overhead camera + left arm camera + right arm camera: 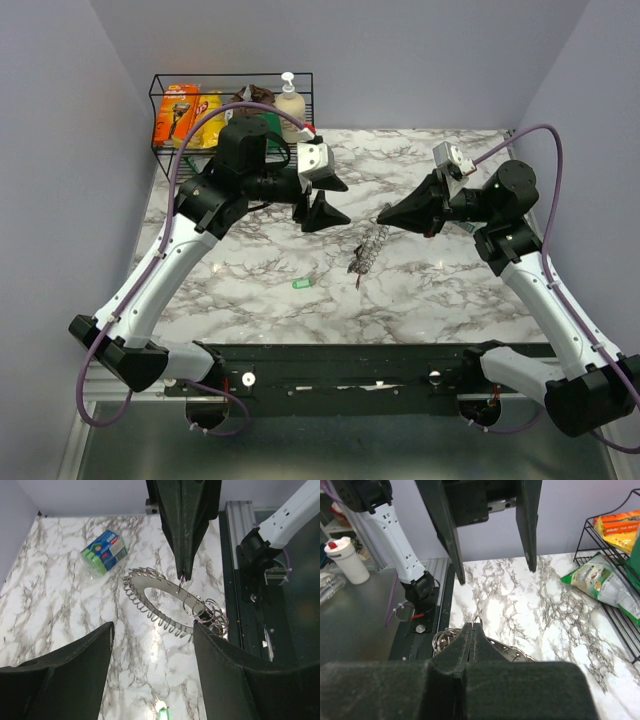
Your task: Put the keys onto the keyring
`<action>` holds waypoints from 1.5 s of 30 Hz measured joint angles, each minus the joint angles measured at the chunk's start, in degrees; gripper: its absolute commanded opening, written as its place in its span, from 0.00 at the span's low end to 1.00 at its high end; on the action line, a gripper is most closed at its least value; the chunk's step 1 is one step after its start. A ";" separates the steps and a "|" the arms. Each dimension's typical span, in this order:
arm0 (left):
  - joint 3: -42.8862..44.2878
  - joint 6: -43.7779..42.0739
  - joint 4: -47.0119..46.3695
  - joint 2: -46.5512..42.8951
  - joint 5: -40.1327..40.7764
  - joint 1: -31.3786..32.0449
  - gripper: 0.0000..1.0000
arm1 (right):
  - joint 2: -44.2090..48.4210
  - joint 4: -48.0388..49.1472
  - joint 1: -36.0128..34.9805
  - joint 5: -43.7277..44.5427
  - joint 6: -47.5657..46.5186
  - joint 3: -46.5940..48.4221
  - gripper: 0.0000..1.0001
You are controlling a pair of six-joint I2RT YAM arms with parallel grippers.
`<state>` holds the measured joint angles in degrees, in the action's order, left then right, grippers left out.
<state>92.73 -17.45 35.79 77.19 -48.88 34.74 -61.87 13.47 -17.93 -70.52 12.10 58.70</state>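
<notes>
- The right tool [385,216] was pressed together on the rim of the keyring [368,248]. It held the ring up over the middle of the table [450,290] with the ring hanging down and tilted.
- I judged this a presenting hold: the ring's edge faced the left arm so that a key could be fed on.
- The ring's low end hung clear of the table.
- The left tool [338,203] was spread wide and held nothing. It stood near the ring, on its left and apart from it, with its mouth turned towards it.
- A green key [303,283] lay loose on the table, below the ring's low end and nearer the arm bases. It was likely the next thing for the empty left tool.
- Nothing lay between the left tool and that key, though its small size would make the pinch fiddly.
- A green-and-blue packet [103,551] lay on the table beyond the ring, out of the way.
- A wire basket [170,150] with snack bags and a bottle [289,98] stood at the far left corner, well apart from the work.
</notes>
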 measured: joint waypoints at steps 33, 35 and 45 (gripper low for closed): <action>4.59 2.97 -1.29 8.48 -14.32 1.88 0.50 | 0.37 -1.62 0.00 -3.32 -2.19 0.07 0.01; 5.29 2.23 0.24 9.18 -14.38 2.08 0.48 | 0.39 -1.62 0.00 -3.30 -2.21 0.07 0.01; 7.28 -0.33 5.01 11.34 -14.38 2.91 0.38 | 0.39 -1.60 0.00 -3.30 -2.21 0.07 0.01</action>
<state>100.01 -17.78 40.80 88.53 -63.26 37.65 -61.47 11.88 -17.93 -73.82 9.89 58.76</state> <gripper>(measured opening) 0.407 0.012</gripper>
